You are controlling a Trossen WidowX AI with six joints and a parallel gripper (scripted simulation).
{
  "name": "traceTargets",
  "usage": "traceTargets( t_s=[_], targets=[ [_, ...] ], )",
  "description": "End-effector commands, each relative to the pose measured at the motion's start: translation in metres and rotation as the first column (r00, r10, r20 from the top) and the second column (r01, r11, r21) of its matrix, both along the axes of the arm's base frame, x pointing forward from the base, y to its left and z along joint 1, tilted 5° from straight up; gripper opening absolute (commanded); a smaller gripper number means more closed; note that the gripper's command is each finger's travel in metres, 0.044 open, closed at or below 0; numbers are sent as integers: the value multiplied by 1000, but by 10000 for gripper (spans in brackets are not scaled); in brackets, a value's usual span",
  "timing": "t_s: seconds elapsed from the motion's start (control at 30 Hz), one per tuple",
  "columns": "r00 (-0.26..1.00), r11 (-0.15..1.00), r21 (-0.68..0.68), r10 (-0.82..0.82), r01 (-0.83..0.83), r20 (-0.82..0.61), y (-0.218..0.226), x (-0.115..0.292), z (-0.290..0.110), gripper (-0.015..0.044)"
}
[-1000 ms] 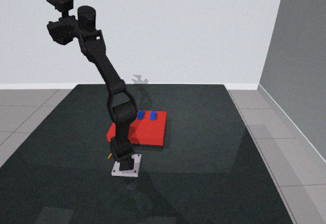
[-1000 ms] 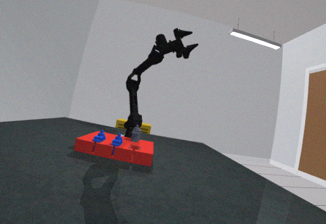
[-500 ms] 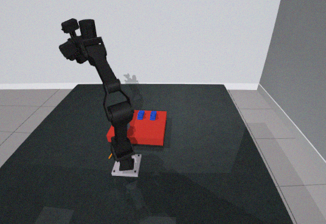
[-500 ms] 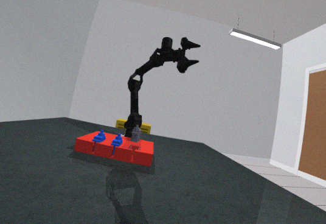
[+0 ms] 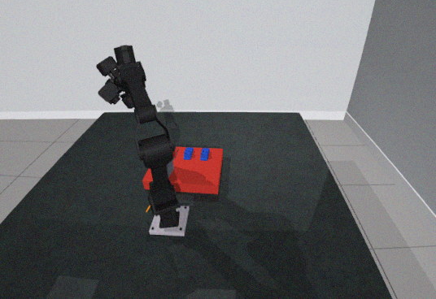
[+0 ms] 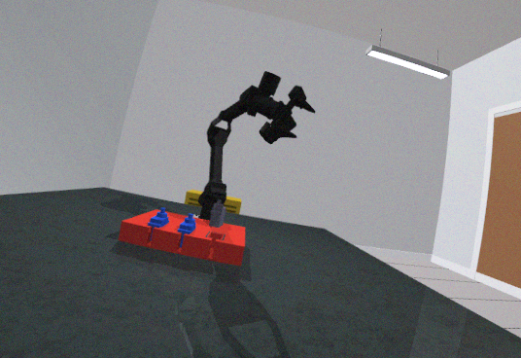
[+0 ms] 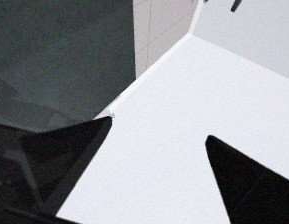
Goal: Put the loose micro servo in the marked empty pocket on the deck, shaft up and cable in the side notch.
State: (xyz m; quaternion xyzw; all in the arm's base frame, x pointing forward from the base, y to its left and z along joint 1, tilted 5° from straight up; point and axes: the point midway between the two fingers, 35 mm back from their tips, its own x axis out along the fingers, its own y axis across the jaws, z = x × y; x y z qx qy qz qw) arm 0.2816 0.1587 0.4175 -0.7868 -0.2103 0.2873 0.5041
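Note:
The red deck (image 5: 203, 175) (image 6: 146, 232) lies on the dark mat in front of the arm's base. Two blue servos (image 5: 188, 153) (image 5: 205, 154) (image 6: 158, 219) (image 6: 187, 225) sit in its pockets. A third pocket (image 6: 216, 235) with dark markings lies beside them; the arm hides it in the top view. I cannot pick out the loose servo with certainty. My gripper (image 5: 104, 80) (image 6: 301, 123) (image 7: 158, 129) is open and empty. It hangs high in the air, far above the deck, and the wrist view shows only the mat's edge, floor and wall between its fingers.
A yellow block (image 6: 232, 205) lies behind the arm's base; a separate orange sliver (image 5: 148, 209) shows beside the base in the top view. A small grey upright piece (image 6: 217, 214) stands on the deck. The grey base plate (image 5: 181, 226) holds the arm.

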Motion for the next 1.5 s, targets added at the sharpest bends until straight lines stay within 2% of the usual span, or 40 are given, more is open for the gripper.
traceTargets(
  t_s=[0.0,0.37,0.73,1.13,1.47],
  targets=[
    [996,993,-114,-39,30,-81,-11,6,-37,440],
    [953,913,-409,-136,15,-269,-55,1,-122,440],
    [857,780,-606,-199,-156,-475,-98,-34,-192,440],
    [693,636,-643,-226,-427,-684,-138,-91,-238,440],
    [682,629,-639,-226,-443,-695,-140,-93,-248,440]
  ],
)
